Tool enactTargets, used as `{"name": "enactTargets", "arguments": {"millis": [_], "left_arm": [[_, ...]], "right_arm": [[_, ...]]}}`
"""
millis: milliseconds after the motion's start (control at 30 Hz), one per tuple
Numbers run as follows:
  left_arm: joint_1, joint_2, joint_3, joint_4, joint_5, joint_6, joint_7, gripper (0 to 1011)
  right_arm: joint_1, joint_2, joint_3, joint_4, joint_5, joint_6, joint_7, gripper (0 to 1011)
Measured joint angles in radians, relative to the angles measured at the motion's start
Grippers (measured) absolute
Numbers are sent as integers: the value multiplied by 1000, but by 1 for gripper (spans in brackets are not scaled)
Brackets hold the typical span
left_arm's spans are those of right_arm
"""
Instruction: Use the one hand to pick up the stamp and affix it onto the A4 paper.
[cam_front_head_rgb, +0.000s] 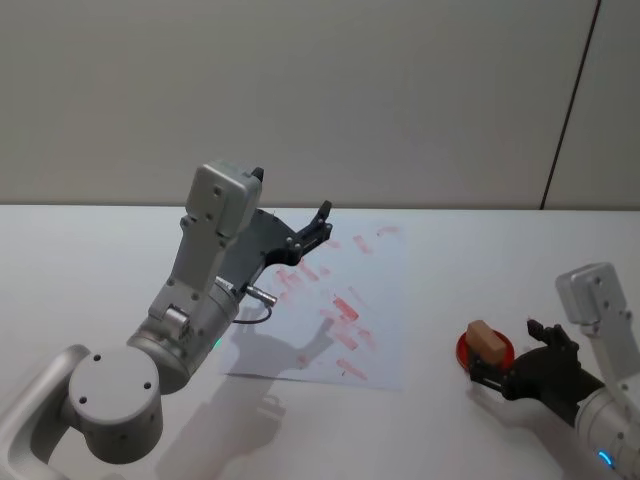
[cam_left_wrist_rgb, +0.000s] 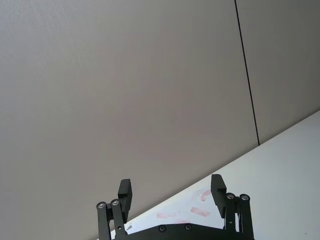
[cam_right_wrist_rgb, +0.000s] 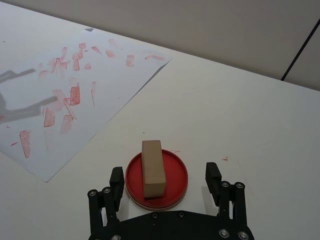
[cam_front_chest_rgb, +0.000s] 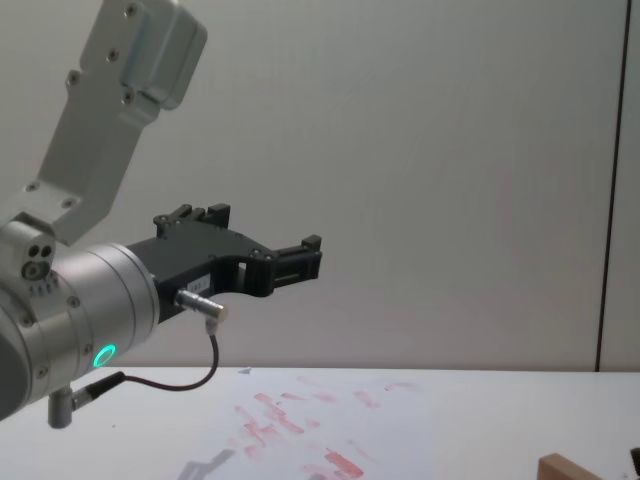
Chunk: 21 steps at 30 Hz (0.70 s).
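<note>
The stamp (cam_right_wrist_rgb: 152, 167), a light-brown wooden block, lies on a round red ink pad (cam_right_wrist_rgb: 176, 170) at the table's right front. My right gripper (cam_right_wrist_rgb: 165, 177), the hand, is open, with one finger on each side of the pad and neither touching the stamp. In the head view the stamp (cam_front_head_rgb: 487, 339) sits just in front of my right gripper (cam_front_head_rgb: 506, 354). The A4 paper (cam_front_head_rgb: 385, 290) lies flat mid-table, covered in red imprints. My left gripper (cam_front_head_rgb: 318, 226) hangs open and empty in the air above the paper's far left part.
The left arm's forearm and black cable (cam_front_head_rgb: 255, 312) stand over the paper's left edge. A strip of white table (cam_right_wrist_rgb: 150, 115) lies between the paper (cam_right_wrist_rgb: 115, 85) and the pad. A grey wall (cam_front_head_rgb: 320, 90) backs the table.
</note>
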<state>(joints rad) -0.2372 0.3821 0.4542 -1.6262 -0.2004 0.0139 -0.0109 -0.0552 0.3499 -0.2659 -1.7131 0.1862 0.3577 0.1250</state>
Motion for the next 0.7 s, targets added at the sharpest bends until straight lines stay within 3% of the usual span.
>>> {"name": "enactTargets", "arguments": {"millis": [433,700], "left_arm": [[0,0,0,0,0,0,0,1002],[0,0,0,0,0,0,0,1003]], "right_arm": [[31,-27,-15,44,-45,-19,26,991],[42,-36,-19,59,-60,-25,35,781]]}}
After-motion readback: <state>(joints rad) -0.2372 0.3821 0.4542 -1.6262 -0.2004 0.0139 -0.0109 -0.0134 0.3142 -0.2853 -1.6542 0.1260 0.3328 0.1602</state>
